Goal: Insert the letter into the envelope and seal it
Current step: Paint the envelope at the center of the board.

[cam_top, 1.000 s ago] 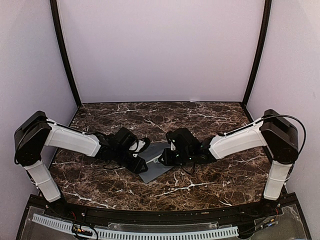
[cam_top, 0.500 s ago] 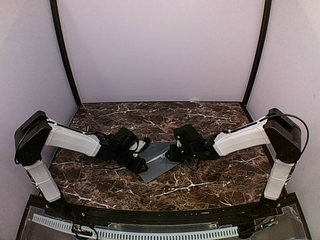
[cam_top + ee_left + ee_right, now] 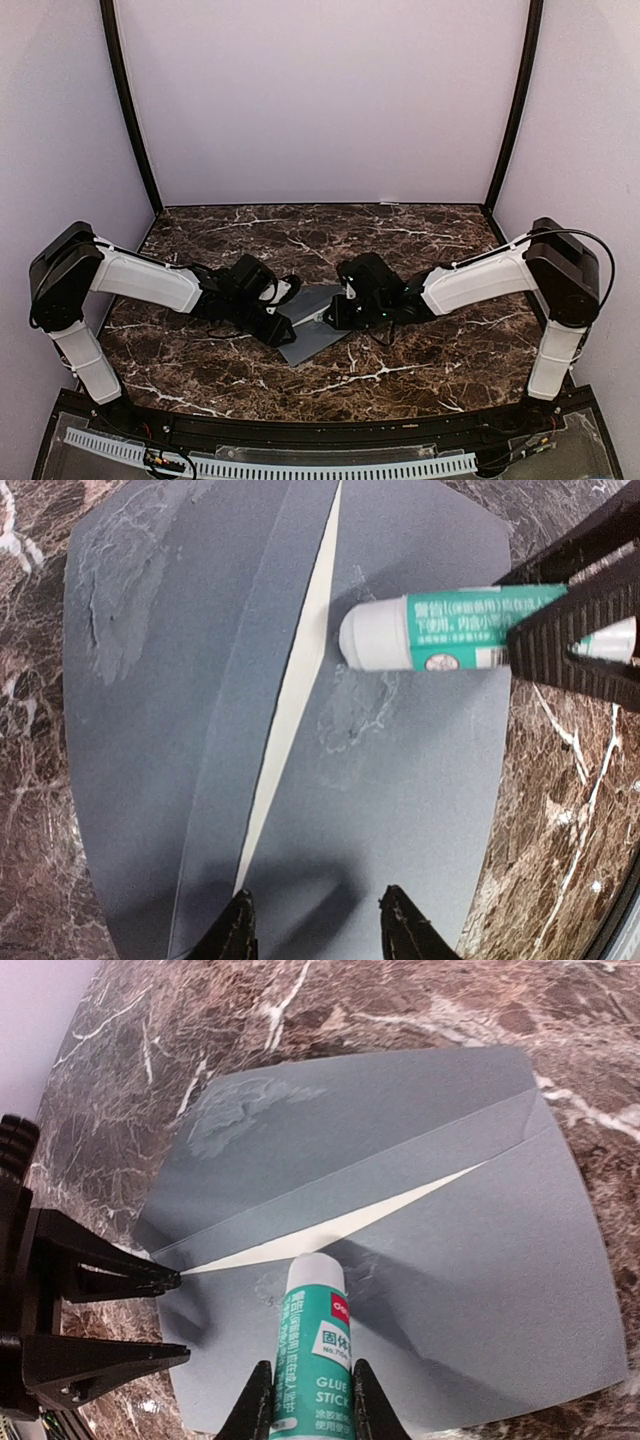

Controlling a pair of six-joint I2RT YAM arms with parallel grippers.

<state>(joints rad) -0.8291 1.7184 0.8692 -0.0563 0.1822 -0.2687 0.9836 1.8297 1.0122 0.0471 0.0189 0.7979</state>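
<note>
Two thin papers lie mid-way across the dark marble worktop: a slate-grey paper envelope, with the cream letter sheet showing as a sliver in its mouth. The right gripper is clamped on a green-and-white glue stick. The left gripper has its jaws apart over the envelope's edge. Light, limp paper probably slides, so pin it at an unglued margin.

Grey envelope lies flat, flap open, cream letter peeking out.
</note>
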